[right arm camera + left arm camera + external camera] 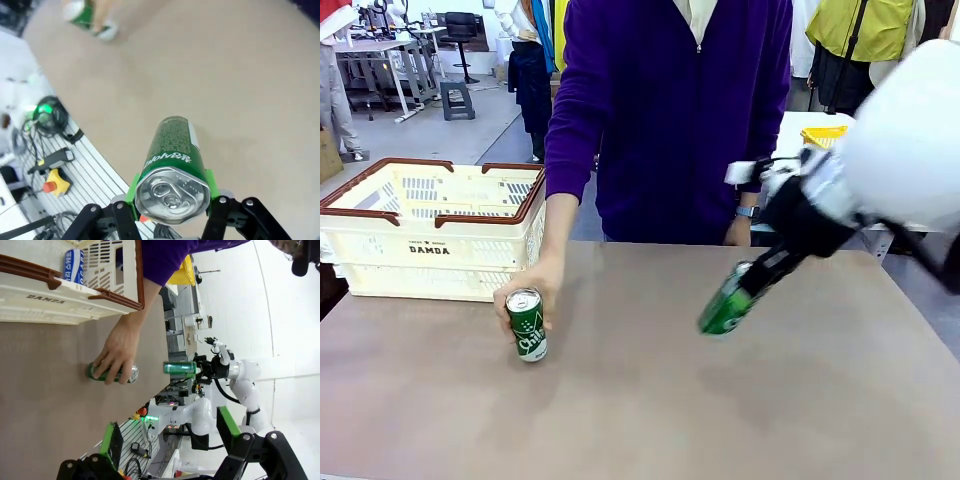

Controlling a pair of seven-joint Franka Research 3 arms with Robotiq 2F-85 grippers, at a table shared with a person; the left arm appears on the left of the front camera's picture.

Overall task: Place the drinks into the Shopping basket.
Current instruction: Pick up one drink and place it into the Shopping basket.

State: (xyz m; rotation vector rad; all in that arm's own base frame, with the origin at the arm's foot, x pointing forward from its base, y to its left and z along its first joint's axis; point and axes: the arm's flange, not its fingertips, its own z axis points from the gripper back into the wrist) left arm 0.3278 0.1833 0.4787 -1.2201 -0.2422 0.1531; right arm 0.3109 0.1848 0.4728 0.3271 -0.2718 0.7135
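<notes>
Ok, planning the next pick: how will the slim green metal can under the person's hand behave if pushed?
The slim green metal can stands upright on a narrow base, so a high push would probably tip it. Round, it would likely roll only once on its side. Its smooth wall may slip.

basket (430,250): big cream-white plastic one, slotted sides, dark brown rim and handles, handles folded down on the rim, DAMDA printed on the near side. Sits at the far left of the table (620,420).
blue can (75,266): blue and white, already inside the basket, looks like it's lying on its side.
standing can (527,325): green with white lettering, silver top, upright on the table just in front of the basket's right corner, with a person's hand (535,285) wrapped round it.
held can (725,308): green too, up off the table on the right, tilted with its bottom pointing down-left, top end clamped in the right gripper (171,185).
</notes>
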